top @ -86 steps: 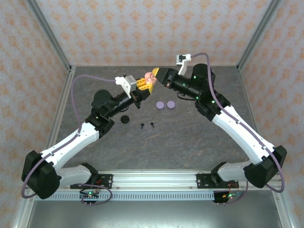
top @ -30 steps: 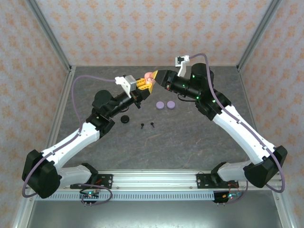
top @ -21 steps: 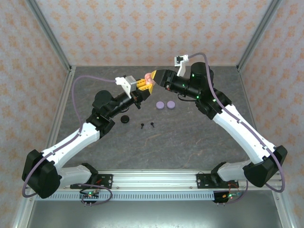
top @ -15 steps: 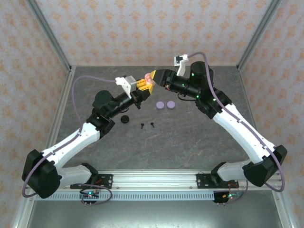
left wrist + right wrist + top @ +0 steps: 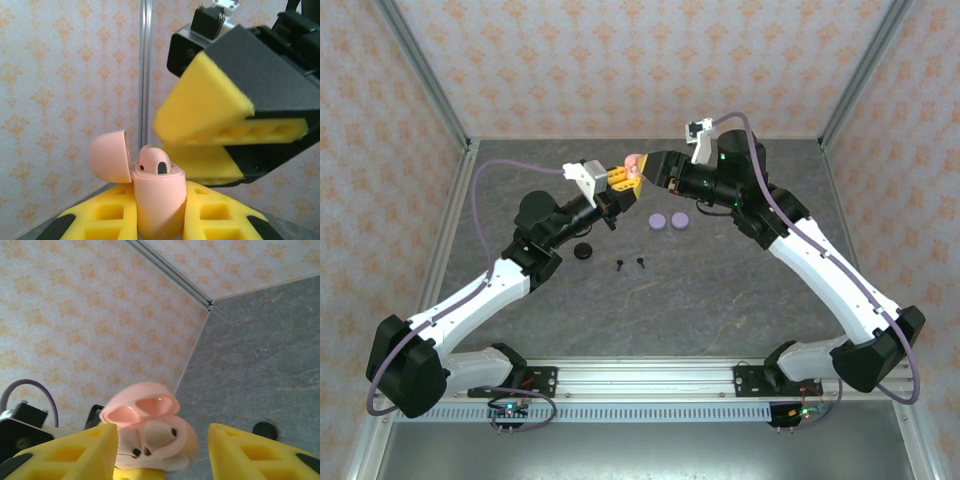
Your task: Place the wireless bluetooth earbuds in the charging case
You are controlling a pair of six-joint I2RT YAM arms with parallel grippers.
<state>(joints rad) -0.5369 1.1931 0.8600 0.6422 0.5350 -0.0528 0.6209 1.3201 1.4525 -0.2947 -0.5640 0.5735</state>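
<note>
Pink case (image 5: 159, 202) — in left claw (image 5: 623, 179)

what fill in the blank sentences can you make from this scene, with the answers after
The left gripper is shut on a ____ charging case.
The case's lid stands ____.
Inside the case sits a pink ____.
On the table lie ____ loose black earbuds.
Missing words: pink; open; earbud; two.
</note>
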